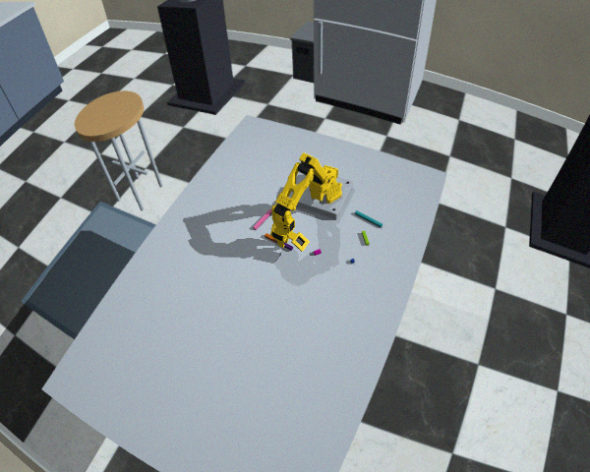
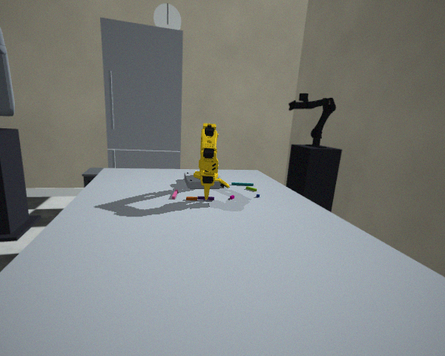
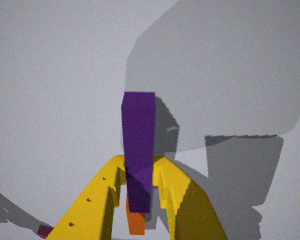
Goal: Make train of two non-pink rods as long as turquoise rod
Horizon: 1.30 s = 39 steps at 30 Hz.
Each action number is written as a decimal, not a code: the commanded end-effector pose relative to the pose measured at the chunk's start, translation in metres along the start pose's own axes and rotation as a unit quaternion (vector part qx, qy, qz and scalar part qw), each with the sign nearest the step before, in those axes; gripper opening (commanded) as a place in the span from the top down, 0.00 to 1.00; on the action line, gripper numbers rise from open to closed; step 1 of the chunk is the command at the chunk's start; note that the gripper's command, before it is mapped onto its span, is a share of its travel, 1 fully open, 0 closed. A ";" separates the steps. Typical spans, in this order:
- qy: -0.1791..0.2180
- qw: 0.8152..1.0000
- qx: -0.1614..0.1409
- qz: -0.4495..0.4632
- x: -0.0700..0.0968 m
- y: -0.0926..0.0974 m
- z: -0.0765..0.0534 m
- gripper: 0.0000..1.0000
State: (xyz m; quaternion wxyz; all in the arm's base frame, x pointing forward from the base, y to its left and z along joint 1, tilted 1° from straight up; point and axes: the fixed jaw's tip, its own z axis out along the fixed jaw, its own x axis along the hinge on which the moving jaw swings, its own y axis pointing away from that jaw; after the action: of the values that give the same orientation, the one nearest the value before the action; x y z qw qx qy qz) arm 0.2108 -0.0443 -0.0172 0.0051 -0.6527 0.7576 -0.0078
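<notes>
Arm bent forward and down from its grey base plate (image 1: 338, 206); gripper (image 3: 139, 196) pointed at the table (image 1: 208, 355). Jaws nearly closed, clamped on the purple rod (image 3: 138, 135) near its middle. The rod runs away from the wrist camera, low over or on the table; contact with the surface cannot be judged.

Orange rod (image 3: 135, 223) sits directly behind the purple one in wrist view, in line with it, ends meeting or almost meeting. Exterior view agrees: orange (image 2: 191, 198) and purple (image 2: 206, 198) lie in one straight line under the gripper (image 2: 207, 190).

Other rods on the table:
- pink rod (image 1: 261, 220), just beside the arm, in its shadow
- magenta rod (image 1: 316, 251), near the gripper, apart from the pair
- lime rod (image 1: 365, 237) and blue rod (image 1: 351, 261), farther out
- turquoise rod (image 1: 368, 218), beside the base plate, well apart from the pair

No labels, brands or writing readable on rods, arm or furniture.
</notes>
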 end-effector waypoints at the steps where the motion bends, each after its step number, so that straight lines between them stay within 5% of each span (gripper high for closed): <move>1: -0.001 1.000 -0.005 -0.001 0.001 0.001 0.001 1.00; 39: -0.001 1.000 -0.009 -0.001 0.001 0.004 0.002 1.00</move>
State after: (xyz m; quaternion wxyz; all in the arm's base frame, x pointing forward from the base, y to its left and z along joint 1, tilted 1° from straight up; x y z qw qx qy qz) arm 0.2108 -0.0443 -0.0172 0.0051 -0.6527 0.7576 -0.0078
